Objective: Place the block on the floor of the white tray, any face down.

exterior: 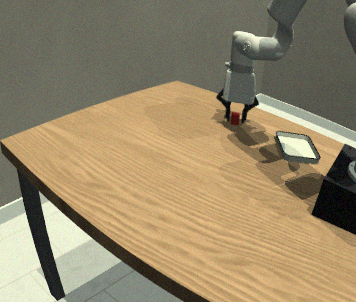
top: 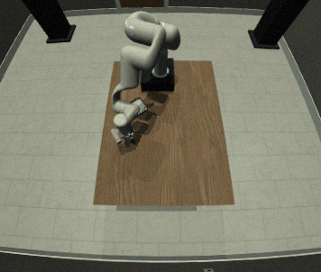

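Near the table's [exterior: 127,165] far edge, the gripper [exterior: 236,119] straddles the red block [exterior: 235,118], fingers half-spread, not pinching; lift and white tray [exterior: 298,147] placement remain

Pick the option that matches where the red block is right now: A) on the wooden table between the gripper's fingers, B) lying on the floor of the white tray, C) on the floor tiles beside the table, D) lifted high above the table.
A: in the exterior view the red block sits on the wooden table with the gripper straddling it, and the white tray holds nothing.
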